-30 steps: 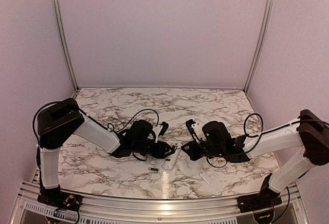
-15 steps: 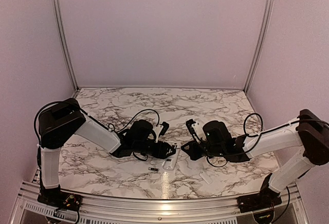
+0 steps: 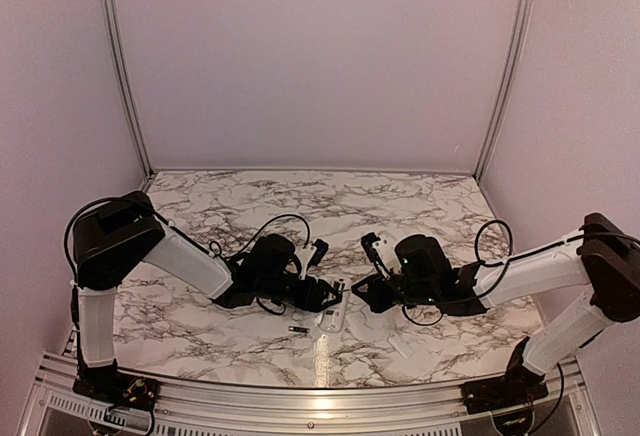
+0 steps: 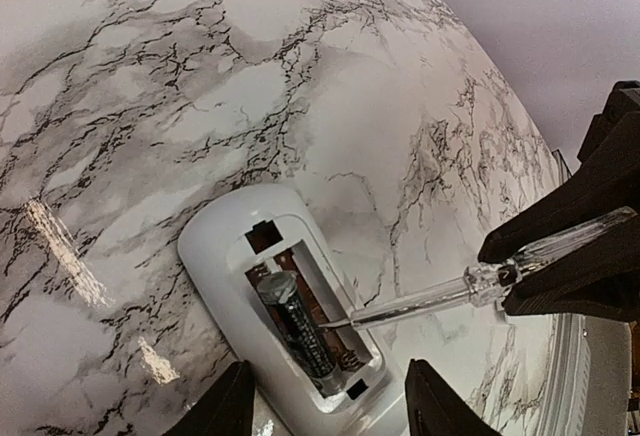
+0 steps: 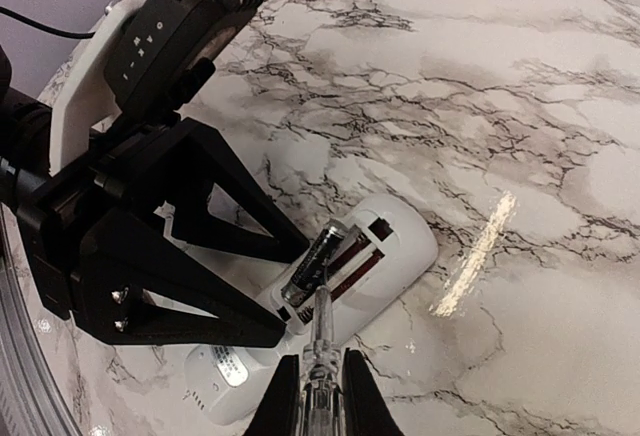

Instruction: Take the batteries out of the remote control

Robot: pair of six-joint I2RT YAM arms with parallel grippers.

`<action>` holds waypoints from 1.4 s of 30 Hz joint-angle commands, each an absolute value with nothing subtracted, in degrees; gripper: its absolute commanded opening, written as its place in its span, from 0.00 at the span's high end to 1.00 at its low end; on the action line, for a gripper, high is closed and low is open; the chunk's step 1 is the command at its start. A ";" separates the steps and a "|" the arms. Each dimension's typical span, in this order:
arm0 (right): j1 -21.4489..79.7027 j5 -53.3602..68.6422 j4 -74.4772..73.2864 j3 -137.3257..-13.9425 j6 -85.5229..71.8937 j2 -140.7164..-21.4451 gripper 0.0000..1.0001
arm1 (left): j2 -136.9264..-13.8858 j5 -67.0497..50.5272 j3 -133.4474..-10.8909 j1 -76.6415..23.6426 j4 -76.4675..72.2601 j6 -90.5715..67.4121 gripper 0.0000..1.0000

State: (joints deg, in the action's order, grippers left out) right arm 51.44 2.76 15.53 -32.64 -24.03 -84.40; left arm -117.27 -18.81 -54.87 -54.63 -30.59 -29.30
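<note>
right claw (image 5: 315, 401): closed narrow on the clear pry stick (image 5: 322, 336), which points straight out ahead of the fingers.
stick tip: just ahead of the right claw, down in the dark recess, against the side of the battery (image 4: 298, 324).
battery: one cell is in the bay and the slot beside it looks empty. From the right wrist its end nearest the left claw looks tipped up, but you can't be sure.
remote control (image 4: 215, 246): flat on the table (image 4: 150, 76), recess up, under the tip and between the two claws.
left claw (image 4: 335, 403): facing the right claw, one finger on each side of the remote's middle. It's part open, and the contact is cropped.
loose battery (image 3: 298, 329): on the table beside the left claw, apart from the remote.
cover piece (image 3: 400, 344): on the table on the near side of the right claw.
step: you're levering out the second cell, so roughly half done.
do it well: get the tip under the cell, not beside it. Lever in small lifts and stay off the spring contacts. Get the left claw pinning the remote so it doesn't skid. Expect the cell to roll on the slick top.
</note>
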 commanded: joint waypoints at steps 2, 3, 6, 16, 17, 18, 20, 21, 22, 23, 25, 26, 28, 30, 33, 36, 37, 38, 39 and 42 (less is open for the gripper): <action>51.42 5.56 15.37 -32.69 -24.67 -82.41 1.00 | -115.40 -21.35 -54.76 -54.84 -29.79 -28.74 0.47; 51.42 5.47 15.39 -32.65 -24.72 -82.44 1.00 | -115.46 -21.39 -54.76 -54.84 -29.79 -28.74 0.47; 51.42 5.53 15.66 -32.73 -24.76 -82.75 1.00 | -115.53 -21.60 -54.76 -54.85 -29.94 -28.83 0.47; 51.42 5.63 15.36 -32.98 -24.69 -83.52 1.00 | -115.42 -21.71 -54.71 -54.84 -29.95 -28.92 0.49; 51.42 5.63 15.27 -33.08 -24.67 -83.51 1.00 | -115.40 -21.66 -54.70 -54.84 -29.94 -28.92 0.49; 51.42 5.69 15.27 -33.13 -24.69 -83.57 1.00 | -115.40 -21.70 -54.67 -54.84 -29.92 -28.95 0.50; 51.42 5.84 15.16 -33.26 -24.65 -83.59 1.00 | -115.32 -21.71 -54.67 -54.87 -29.92 -28.93 0.50; 51.42 5.93 15.13 -33.30 -24.69 -83.65 1.00 | -115.25 -21.73 -54.60 -54.85 -30.04 -28.98 0.50; 51.42 6.01 15.16 -33.38 -24.67 -83.59 1.00 | -115.23 -21.78 -54.58 -54.84 -30.09 -29.00 0.50; 51.43 6.06 15.13 -33.35 -24.68 -83.61 1.00 | -115.15 -21.85 -54.54 -54.84 -30.10 -29.00 0.50; 51.39 6.06 15.10 -33.47 -24.65 -83.76 1.00 | -115.14 -22.05 -54.49 -54.90 -30.10 -29.07 0.50; 51.41 6.09 14.93 -33.53 -24.66 -83.76 1.00 | -115.14 -22.23 -54.57 -54.85 -30.22 -29.13 0.50; 51.42 6.02 14.70 -33.45 -24.67 -83.75 1.00 | -115.22 -23.02 -54.58 -54.85 -30.36 -29.38 0.51; 51.42 5.90 14.61 -33.26 -24.74 -83.56 1.00 | -115.39 -24.53 -54.71 -54.84 -30.64 -30.08 0.51; 51.42 5.79 14.45 -33.05 -24.82 -83.38 1.00 | -115.32 -25.71 -54.76 -55.08 -30.92 -30.96 0.52; 51.42 5.84 14.43 -33.13 -24.85 -83.47 1.00 | -114.91 -26.01 -54.76 -55.56 -30.48 -31.70 0.52; 51.42 5.95 14.49 -33.25 -24.83 -83.54 1.00 | -114.71 -26.14 -54.76 -55.81 -30.45 -31.98 0.52; 51.43 5.97 14.42 -33.35 -24.85 -83.69 1.00 | -114.51 -26.44 -54.76 -56.07 -30.42 -32.23 0.52; 51.42 5.98 14.37 -33.38 -24.84 -83.73 1.00 | -114.32 -26.71 -54.76 -56.34 -30.52 -32.51 0.52; 51.42 5.74 13.99 -33.49 -24.75 -83.53 1.00 | -113.54 -27.44 -54.43 -57.04 -31.16 -33.17 0.52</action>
State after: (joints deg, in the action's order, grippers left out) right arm 51.46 4.25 15.11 -32.62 -24.08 -83.59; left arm -116.95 -21.08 -54.85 -54.41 -29.67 -31.97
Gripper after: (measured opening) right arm 0.109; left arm 0.482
